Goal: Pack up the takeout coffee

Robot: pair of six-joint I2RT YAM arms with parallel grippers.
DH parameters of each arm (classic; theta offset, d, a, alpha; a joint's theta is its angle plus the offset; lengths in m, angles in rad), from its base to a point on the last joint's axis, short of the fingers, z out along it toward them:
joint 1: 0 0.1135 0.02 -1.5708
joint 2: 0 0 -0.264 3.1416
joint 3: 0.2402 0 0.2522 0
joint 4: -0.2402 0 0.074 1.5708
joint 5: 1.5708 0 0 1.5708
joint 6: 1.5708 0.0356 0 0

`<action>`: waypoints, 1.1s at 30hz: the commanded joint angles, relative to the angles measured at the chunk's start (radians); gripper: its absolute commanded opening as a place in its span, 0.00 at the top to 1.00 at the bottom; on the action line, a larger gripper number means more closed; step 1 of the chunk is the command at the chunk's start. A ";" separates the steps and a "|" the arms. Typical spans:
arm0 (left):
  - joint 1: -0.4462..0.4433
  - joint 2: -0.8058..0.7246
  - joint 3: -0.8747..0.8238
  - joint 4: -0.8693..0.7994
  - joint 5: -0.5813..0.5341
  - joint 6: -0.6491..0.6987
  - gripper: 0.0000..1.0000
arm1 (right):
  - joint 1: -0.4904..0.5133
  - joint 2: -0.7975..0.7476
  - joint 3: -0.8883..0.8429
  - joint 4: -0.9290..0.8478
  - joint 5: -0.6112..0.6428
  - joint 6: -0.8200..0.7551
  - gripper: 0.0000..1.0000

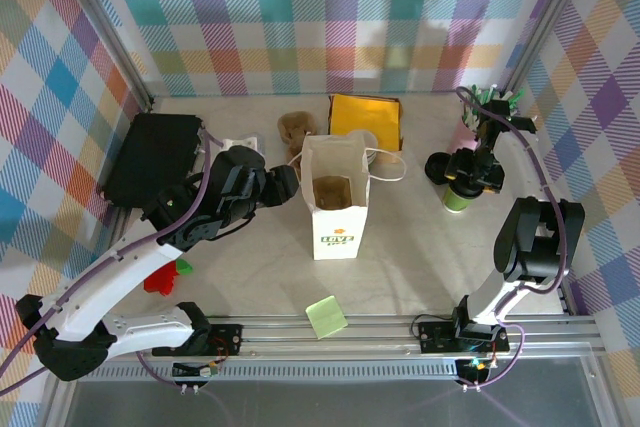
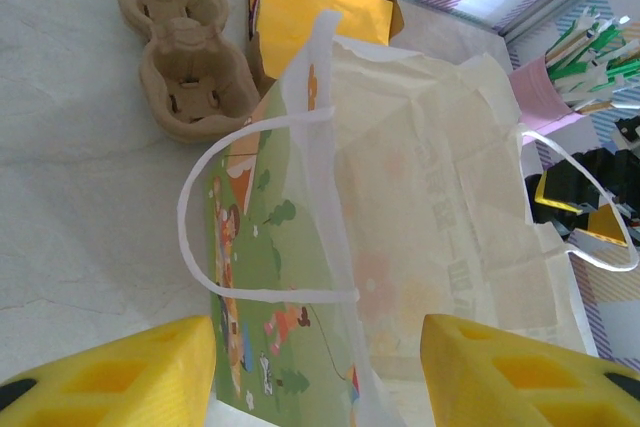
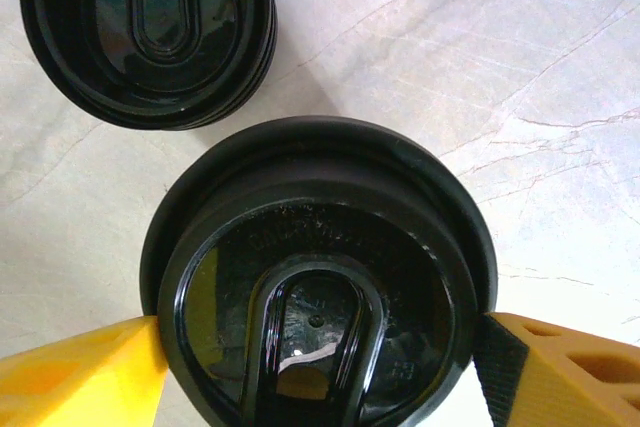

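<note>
— Where does the takeout coffee [image 1: 457, 200] stand?
— At the right of the top view, upright on the surface [image 1: 400, 257]; the right gripper [image 1: 463, 183] sits directly over it.
— And its fingers [image 3: 70, 377]?
— In the right wrist view they meet the rim of the cup's black lid [image 3: 320, 277] from lower left and lower right; closed on it, as far as I can see; a second black lid [image 3: 150, 32] lies just beside it, at the upper left of that frame.
— The left gripper [image 1: 282, 185]?
— Just beside the white paper bag [image 1: 335, 217] at the centre, on the bag's left; its yellow fingers [image 2: 110, 372] stand wide apart, holding nothing; the bag is open at the top.
— Anything behind?
— A brown pulp cup carrier [image 2: 180, 47] and a yellow envelope [image 1: 365, 119] beyond the bag; a pink cup of straws and stirrers in the upper right corner.
</note>
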 commanded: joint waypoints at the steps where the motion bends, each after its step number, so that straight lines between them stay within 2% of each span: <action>1: 0.007 -0.016 -0.015 0.002 -0.007 0.015 0.44 | -0.007 0.016 0.027 -0.022 0.010 -0.005 0.19; 8: 0.007 -0.017 -0.020 0.004 -0.007 0.017 0.44 | -0.008 0.016 0.022 -0.018 -0.004 -0.002 0.18; 22: 0.008 -0.017 -0.041 0.010 -0.008 0.012 0.44 | -0.004 0.057 -0.005 -0.007 -0.025 -0.010 0.25; 27: 0.008 -0.013 -0.046 0.013 -0.007 0.012 0.44 | 0.021 0.075 -0.006 -0.020 -0.012 -0.024 0.23; 33: 0.008 -0.012 -0.045 0.013 -0.010 0.011 0.45 | 0.065 0.064 0.005 -0.052 -0.033 -0.027 0.28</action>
